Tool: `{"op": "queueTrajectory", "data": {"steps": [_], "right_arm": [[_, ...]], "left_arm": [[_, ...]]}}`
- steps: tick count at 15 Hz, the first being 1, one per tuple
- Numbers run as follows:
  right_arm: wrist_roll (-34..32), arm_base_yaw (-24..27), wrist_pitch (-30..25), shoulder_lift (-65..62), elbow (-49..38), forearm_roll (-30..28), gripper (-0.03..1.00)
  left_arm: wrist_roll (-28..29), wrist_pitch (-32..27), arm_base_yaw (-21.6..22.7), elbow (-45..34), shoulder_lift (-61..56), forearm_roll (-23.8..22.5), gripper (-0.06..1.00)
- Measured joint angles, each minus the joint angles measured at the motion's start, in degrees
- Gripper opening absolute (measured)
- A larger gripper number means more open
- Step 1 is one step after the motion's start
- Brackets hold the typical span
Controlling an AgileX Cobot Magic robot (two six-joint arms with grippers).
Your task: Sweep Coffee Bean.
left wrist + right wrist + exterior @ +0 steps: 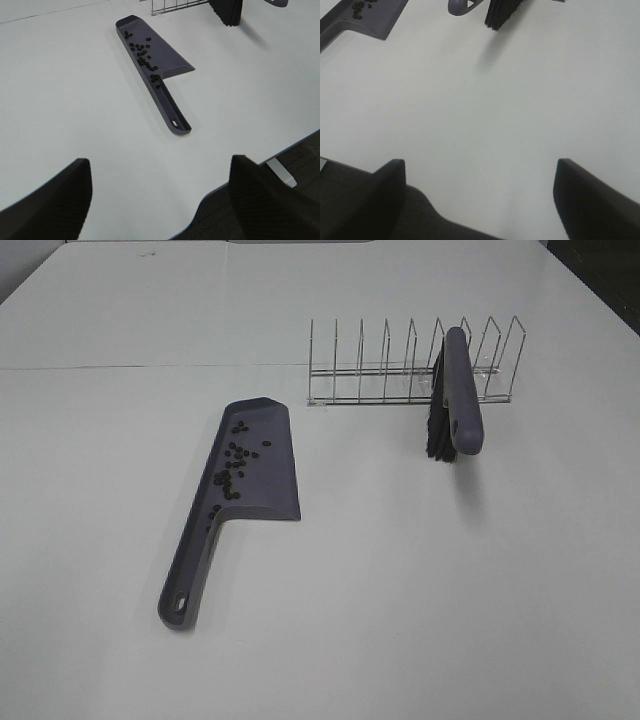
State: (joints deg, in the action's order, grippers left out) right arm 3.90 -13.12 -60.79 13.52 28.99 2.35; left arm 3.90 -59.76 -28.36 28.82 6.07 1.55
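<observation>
Judging by layout, sweeping appears complete: the coffee bean cluster lies inside the dustpan, the brush rests in the rack, and left gripper and right gripper stand wide open, empty.

White table: purple-grey dustpan lies flat left of centre; wire rack stands behind, brush leaning on it
</observation>
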Motion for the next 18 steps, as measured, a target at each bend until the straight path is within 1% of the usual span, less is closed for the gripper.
{"op": "queueTrajectory", "data": {"steps": [2, 4, 6, 7, 8, 10, 18], "right_arm": [[0.0, 2.46, 0.0, -0.23, 0.0, 0.23, 0.71], [0.0, 6.88, 0.0, -2.06, 0.0, 0.23, 0.71], [0.0, 10.6, 0.0, -5.96, 0.0, 0.23, 0.71], [0.0, 11.92, 0.0, -8.54, 0.0, 0.23, 0.71], [0.0, 12.61, 0.0, -10.89, 0.0, 0.23, 0.71], [0.0, 12.66, 0.0, -13.75, 0.0, 0.46, 0.71], [0.0, 12.66, 0.0, -13.75, 0.0, 1.32, 0.71]], "left_arm": [[-0.11, 0.0, 3.5, 0.0, 0.0, 0.0, 0.71], [-0.11, 0.0, 11.17, 0.0, -0.17, 0.0, 0.71], [-0.11, 0.0, 20.11, 0.0, -1.83, -0.11, 0.71], [-0.11, 0.0, 23.2, 0.0, -2.98, -0.11, 0.71], [-0.06, 0.0, 25.27, 0.0, -4.3, -0.11, 0.71], [-0.06, 0.0, 26.76, 0.0, -6.19, -0.17, 0.71], [-0.06, 0.0, 26.76, 0.0, -6.25, -0.17, 0.71]]}}
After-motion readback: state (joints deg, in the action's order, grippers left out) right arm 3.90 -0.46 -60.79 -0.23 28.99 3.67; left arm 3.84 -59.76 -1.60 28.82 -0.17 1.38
